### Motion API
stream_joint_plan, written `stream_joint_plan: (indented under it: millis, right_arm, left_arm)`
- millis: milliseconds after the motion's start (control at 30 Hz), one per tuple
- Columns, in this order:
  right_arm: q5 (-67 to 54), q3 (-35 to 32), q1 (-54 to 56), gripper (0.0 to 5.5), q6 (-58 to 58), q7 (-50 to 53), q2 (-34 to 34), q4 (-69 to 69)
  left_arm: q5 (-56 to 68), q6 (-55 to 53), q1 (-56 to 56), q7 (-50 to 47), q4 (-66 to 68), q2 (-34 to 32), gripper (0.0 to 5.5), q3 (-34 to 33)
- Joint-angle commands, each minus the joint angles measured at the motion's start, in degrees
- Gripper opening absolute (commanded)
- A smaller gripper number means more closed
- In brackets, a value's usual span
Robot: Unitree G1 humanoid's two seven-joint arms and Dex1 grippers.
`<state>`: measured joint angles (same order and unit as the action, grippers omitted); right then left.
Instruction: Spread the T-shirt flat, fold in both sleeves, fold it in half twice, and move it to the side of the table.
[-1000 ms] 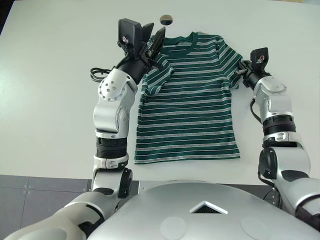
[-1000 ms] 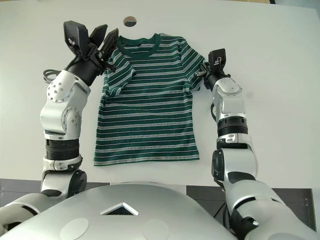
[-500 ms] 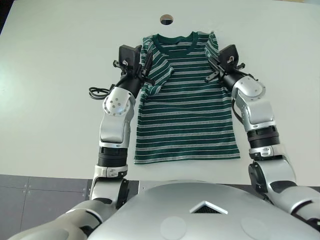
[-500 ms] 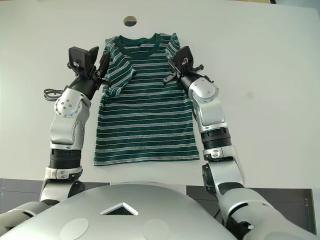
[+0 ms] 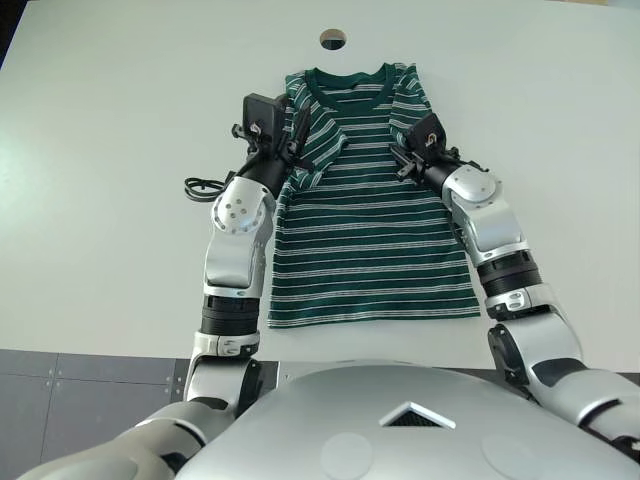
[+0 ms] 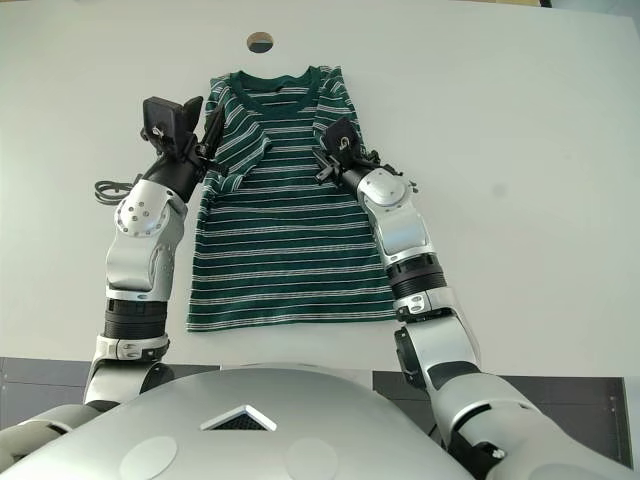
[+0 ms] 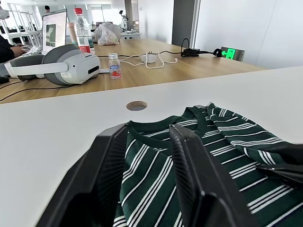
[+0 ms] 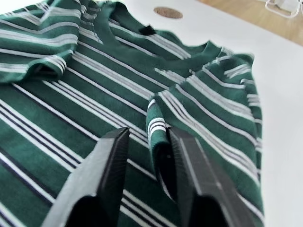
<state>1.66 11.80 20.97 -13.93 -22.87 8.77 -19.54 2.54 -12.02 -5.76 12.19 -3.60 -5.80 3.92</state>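
the t-shirt (image 5: 370,240) lies spread flat on the worktop (image 5: 120,200), front up, with its collar away from me, near the round hole (image 5: 333,39), and its hem towards me. the body looks smooth enough that i'd count the spreading as done.

the left sleeve (image 5: 318,150) is turned in and lies over the chest, so that fold looks made. my left hand (image 5: 293,140) hangs just above that shoulder, its fingers parted with nothing between them.

my right hand (image 5: 402,160) is over the chest on the other side, opening around the cuff of the right sleeve (image 8: 208,109). the striped edge sits between its two fingers, and the sleeve is doubled inward over the body behind it. the cuff is not fully let go yet, so i judge this second sleeve fold to be in its last part, not finished.

by my reckoning i am somewhere short of halfway. what is left is to finish releasing this cuff, perhaps press both sleeves flat, then fold the shirt in half, fold it in half again, and carry the bundle to the side of the worktop. the shirt is in the middle now, so none of that last move has begun.
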Motion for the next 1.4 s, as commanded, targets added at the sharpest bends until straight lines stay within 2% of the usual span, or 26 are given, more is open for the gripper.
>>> stream_joint_plan:
  millis: [33,133,233,300,433,533,600,700,1000,1267,1400]
  right_arm:
    - [-1.6,-2.0,-5.8,2.27,5.6,-3.3,4.5,14.9]
    - [-3.4,-4.9,-12.1,2.27,11.7,-10.7,13.4,25.6]
    - [-2.9,-8.1,-17.4,2.27,21.8,-16.7,22.6,27.8]
    - [2.3,-9.1,-21.1,2.59,32.5,-18.7,30.2,25.3]
    - [19.5,-8.5,-25.1,3.45,52.0,-15.6,44.3,17.7]
    - [25.3,-7.0,-27.7,3.67,58.2,-15.0,48.6,16.6]
    - [28.4,-5.8,-29.7,3.67,60.4,-14.4,49.9,17.1]
    - [29.8,-4.8,-32.4,3.67,62.0,-14.5,51.3,19.4]
    - [32.0,-0.4,-36.6,3.67,63.5,-14.9,51.3,24.3]
    - [33.1,3.7,-35.5,3.67,64.2,-15.7,51.0,26.0]
    - [33.2,5.3,-35.0,3.04,63.5,-16.5,51.4,26.5]
  left_arm:
    - [-5.3,8.0,2.7,5.5,-2.2,-7.4,1.63,3.9]
    - [-5.4,16.3,6.6,16.0,-5.9,-18.0,1.63,4.2]
    - [-6.6,25.6,10.2,23.2,-4.6,-27.9,1.63,2.9]
    - [-4.7,31.9,13.1,29.0,-2.9,-34.4,1.63,1.4]
    - [-4.4,38.0,17.2,37.2,-1.5,-44.3,2.39,0.2]
    - [-4.5,39.2,20.7,43.3,-2.2,-50.9,2.85,0.5]
    - [-4.1,39.6,22.5,46.0,-2.2,-53.6,2.85,0.5]
    - [-3.7,40.8,23.8,48.2,-1.2,-55.0,2.85,1.1]
    - [-4.0,41.8,24.2,47.7,-2.6,-50.8,2.85,6.5]
    - [-5.4,41.3,21.0,47.8,-2.0,-48.2,2.85,10.5]
    - [-5.6,40.6,20.1,48.3,-2.0,-48.6,2.9,11.4]
